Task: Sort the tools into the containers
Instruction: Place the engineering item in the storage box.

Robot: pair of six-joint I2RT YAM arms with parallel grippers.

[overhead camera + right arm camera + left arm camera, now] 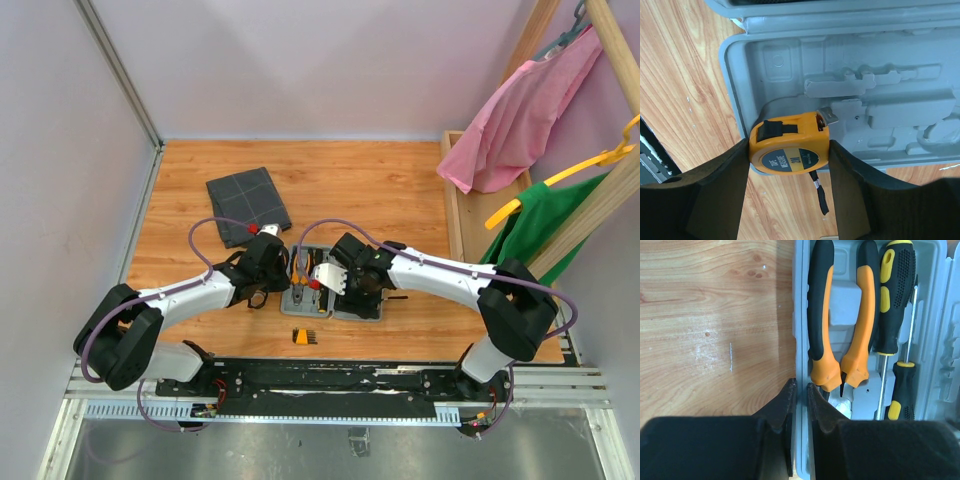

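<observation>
Left fingers (pixel 782 415) pinch case (pixel 801 300), half-hiding pliers (pixel 866 315); right fingers (pixel 715 200) clamp tape measure (pixel 789 150).

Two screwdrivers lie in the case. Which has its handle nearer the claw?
The smaller screwdriver: in the grey case its handle lies near the left gripper, while the bigger screwdriver points its handle away.

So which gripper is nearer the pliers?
Left. The left gripper pinches the rim of the grey case beside the pliers, at their jaw end; the right gripper holds the tape measure over the other half.
</observation>
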